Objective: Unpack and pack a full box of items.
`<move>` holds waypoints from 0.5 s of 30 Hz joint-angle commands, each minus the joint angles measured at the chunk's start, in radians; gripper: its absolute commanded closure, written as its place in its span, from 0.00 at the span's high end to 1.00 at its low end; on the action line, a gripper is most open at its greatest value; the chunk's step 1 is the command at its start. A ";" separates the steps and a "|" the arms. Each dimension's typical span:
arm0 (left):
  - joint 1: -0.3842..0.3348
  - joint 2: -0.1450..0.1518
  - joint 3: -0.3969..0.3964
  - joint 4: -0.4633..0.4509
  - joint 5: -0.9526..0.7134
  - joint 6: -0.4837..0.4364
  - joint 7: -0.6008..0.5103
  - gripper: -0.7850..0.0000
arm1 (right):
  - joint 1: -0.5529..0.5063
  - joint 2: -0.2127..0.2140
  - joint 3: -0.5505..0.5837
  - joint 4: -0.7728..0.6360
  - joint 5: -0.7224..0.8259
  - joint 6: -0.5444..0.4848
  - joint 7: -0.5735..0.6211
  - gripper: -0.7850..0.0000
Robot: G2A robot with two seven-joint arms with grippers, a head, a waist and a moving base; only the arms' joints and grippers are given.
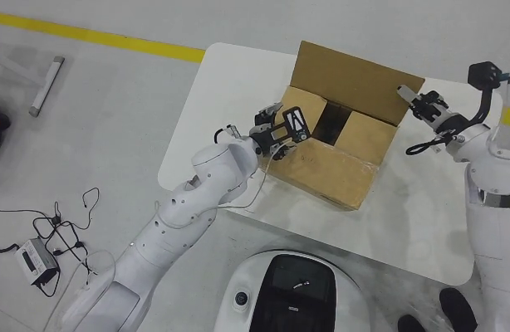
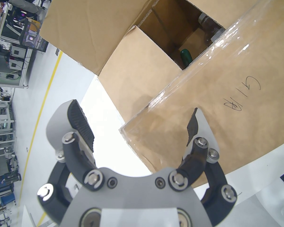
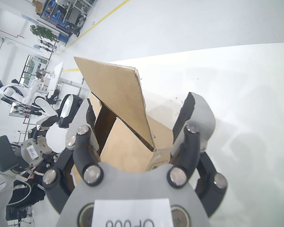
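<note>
Cardboard box (image 1: 334, 158) sits on a white table (image 1: 421, 232) in the top view, its far flap (image 1: 355, 79) standing up and a dark gap showing between two inner flaps (image 1: 367, 133). The left gripper (image 1: 284, 129) hovers over the box's left edge, jaws apart. The right gripper (image 1: 417, 101) is at the far flap's right corner. Grey floor (image 1: 114, 124) surrounds the box's table, with a yellow line (image 1: 97, 37) beyond the box and loose cables (image 1: 56, 236) to its left.

In the left wrist view, the left gripper (image 2: 135, 119) is spread wide above the near flap (image 2: 215, 90), holding nothing. Clear tape (image 2: 203, 50) runs along that flap's edge. Inside the box a green item (image 2: 186, 57) and what looks like a capped bottle (image 2: 207, 24) show. The narrow gap could jam the gripper as it reaches in, and the tape may snag it.

In the right wrist view, the right gripper (image 3: 139, 102) is open, one jaw on each side of the far flap (image 3: 118, 95) near its corner, not clamped. Pinching only this corner could bend or tear the cardboard, and pulling may drag the whole box across the smooth table (image 3: 239, 83). Beyond the box, a large workshop holds racks (image 3: 61, 8), a plant (image 3: 41, 31) and another robot (image 3: 21, 93).
</note>
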 commanded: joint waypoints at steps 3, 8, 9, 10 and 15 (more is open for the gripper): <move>-0.002 -0.002 -0.005 0.004 0.004 0.001 -0.004 1.00 | 0.044 -0.003 -0.036 0.035 0.007 -0.037 0.002 0.47; -0.001 -0.004 -0.012 0.010 0.003 0.006 -0.008 1.00 | 0.036 0.004 -0.034 0.003 0.027 -0.139 0.051 0.40; 0.000 -0.004 -0.012 0.011 0.003 0.006 -0.007 1.00 | 0.028 0.007 -0.027 -0.012 0.030 -0.160 0.058 0.40; 0.000 -0.005 -0.013 0.012 0.003 0.005 -0.007 1.00 | 0.017 0.010 -0.019 -0.027 0.038 -0.176 0.066 0.42; 0.001 -0.006 -0.019 0.018 0.003 0.001 -0.003 1.00 | -0.043 0.024 0.024 -0.119 0.090 -0.238 0.137 0.47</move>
